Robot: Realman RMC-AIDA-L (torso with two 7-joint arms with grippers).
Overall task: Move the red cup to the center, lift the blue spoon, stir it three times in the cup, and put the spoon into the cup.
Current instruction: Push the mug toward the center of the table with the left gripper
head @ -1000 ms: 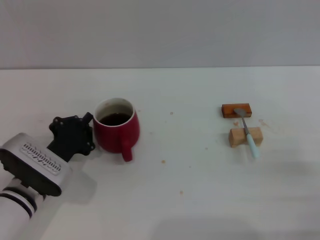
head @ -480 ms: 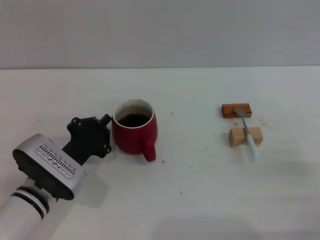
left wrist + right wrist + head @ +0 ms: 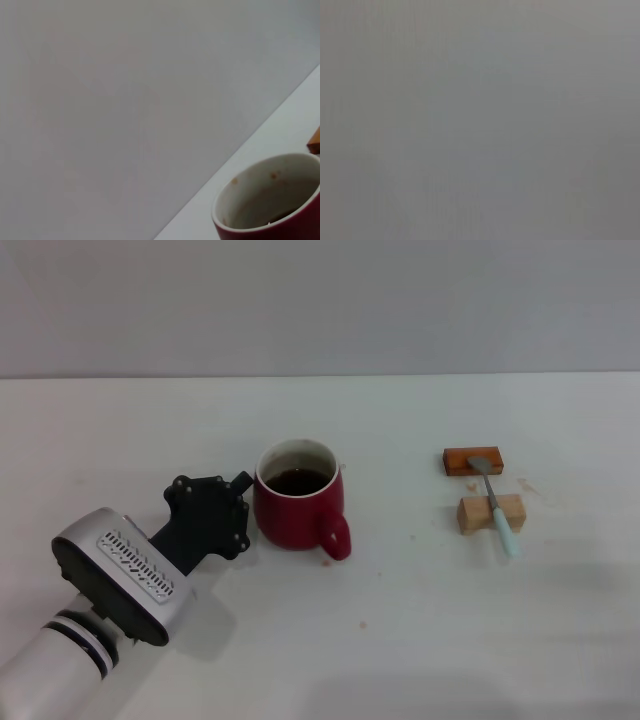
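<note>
The red cup (image 3: 298, 508) stands upright on the white table (image 3: 400, 640), slightly left of the middle, with dark liquid inside and its handle toward the front right. My left gripper (image 3: 238, 502) is tight against the cup's left side. The left wrist view shows the cup's rim and white inside (image 3: 270, 210) up close. The blue spoon (image 3: 495, 502) lies at the right across two wooden blocks, bowl on the far block and pale handle pointing toward me. My right gripper is out of view.
An orange-brown block (image 3: 472, 460) and a tan block (image 3: 490, 513) hold the spoon at the right. Small crumbs dot the table. A grey wall runs behind the table's far edge.
My left gripper and the red cup have moved together to the right, toward the table's middle. The cup's handle has swung a little to the right. The spoon and blocks have not moved.
</note>
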